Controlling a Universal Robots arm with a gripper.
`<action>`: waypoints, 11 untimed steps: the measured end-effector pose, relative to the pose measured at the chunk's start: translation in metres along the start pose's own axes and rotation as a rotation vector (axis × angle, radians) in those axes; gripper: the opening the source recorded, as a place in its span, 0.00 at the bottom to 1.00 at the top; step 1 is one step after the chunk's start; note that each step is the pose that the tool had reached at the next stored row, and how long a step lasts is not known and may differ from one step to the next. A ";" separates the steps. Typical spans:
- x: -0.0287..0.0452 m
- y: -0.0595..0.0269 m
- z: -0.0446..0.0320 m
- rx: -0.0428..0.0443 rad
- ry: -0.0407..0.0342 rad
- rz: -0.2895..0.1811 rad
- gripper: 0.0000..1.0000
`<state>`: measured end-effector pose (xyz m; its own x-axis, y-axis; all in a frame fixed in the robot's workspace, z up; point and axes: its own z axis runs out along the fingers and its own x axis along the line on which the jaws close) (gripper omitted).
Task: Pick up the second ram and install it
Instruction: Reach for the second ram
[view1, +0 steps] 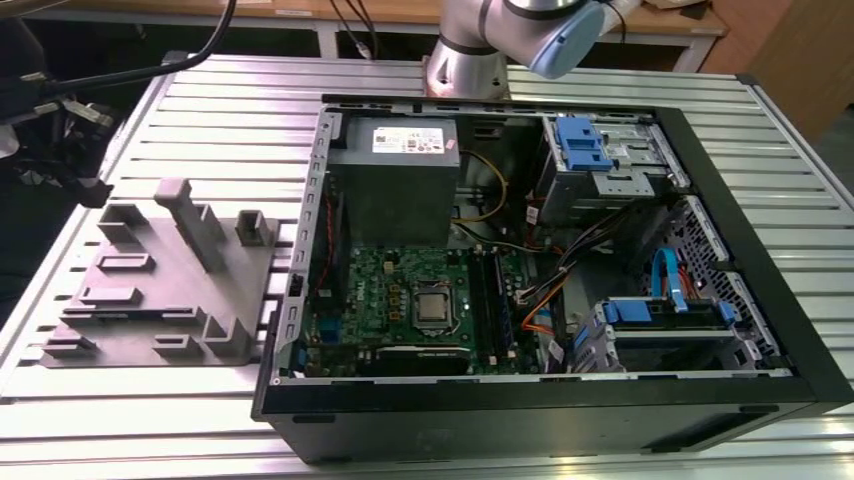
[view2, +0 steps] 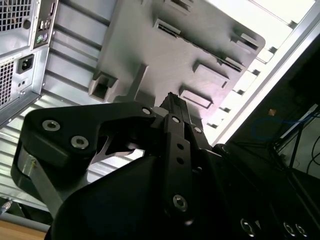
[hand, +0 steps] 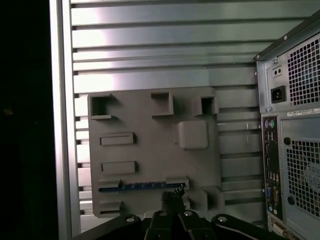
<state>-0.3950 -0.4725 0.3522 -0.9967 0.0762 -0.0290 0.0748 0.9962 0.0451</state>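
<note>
**Gripper poised over the parts tray.** A grey tray (view1: 147, 300) of upright blocks sits on the slatted metal table (view1: 214, 90) at the exterior view's left. The open computer case (view1: 534, 420) lies at the exterior view's right, its green motherboard (view1: 400, 300) exposed. The robot arm (view1: 467, 50) rises behind the case.

In the first wrist view the gripper (hand: 172, 197) hangs over the tray. Its black fingers (view2: 175, 145) are drawn together at the tips, with nothing clamped between them.

The second ram (hand: 140, 186), a thin dark strip with a bluish edge, stands on its long edge in the tray's slotted holders. It is below the fingers and not held, and one end runs close under the fingertips.

Off to one side of the fingers, beside the tray, stands the case's rear panel (hand: 292, 150) with its power socket and ports.
</note>
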 end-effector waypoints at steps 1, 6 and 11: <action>0.0012 -0.0015 0.0003 0.0001 0.0001 0.000 0.07; 0.0069 -0.0094 0.0023 0.0000 0.0001 0.000 0.07; 0.0129 -0.0158 0.0065 0.0002 0.0001 0.000 0.07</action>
<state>-0.4088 -0.4869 0.3447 -0.9967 0.0762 -0.0289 0.0748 0.9962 0.0449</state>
